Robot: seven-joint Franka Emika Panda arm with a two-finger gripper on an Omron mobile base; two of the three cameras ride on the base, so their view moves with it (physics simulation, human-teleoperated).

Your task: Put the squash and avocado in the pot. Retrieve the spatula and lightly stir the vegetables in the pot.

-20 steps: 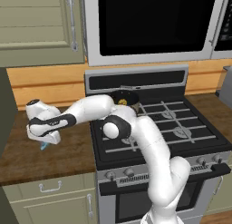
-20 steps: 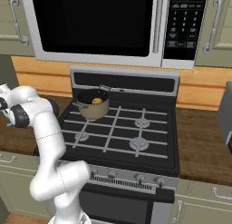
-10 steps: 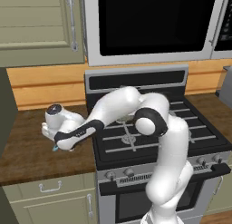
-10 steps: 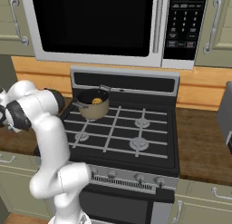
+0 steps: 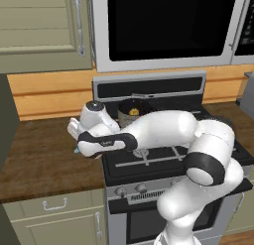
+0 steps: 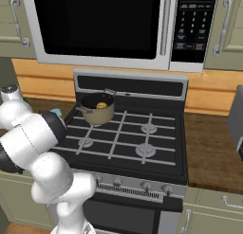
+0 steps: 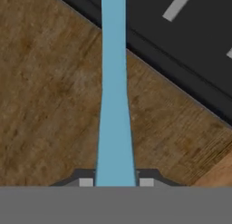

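The light blue spatula runs straight up the hand view from between my fingertips, over the wooden counter and the stove's black edge. My gripper is shut on its handle. In the left base view my white hand hovers over the counter just left of the stove. A bit of the blue spatula shows beside my arm in the right base view. The tan pot stands on the back left burner with the yellow squash inside. The pot also shows behind my forearm. I cannot make out the avocado in the pot's dark inside.
The black stove has several burner grates. A microwave hangs low above it. Wooden counter lies to the left, and more counter to the right with a grey object at its edge.
My hand has swung right along the counter toward the stove, carrying the spatula. The elbow has folded forward over the stove front. The pot has not moved.
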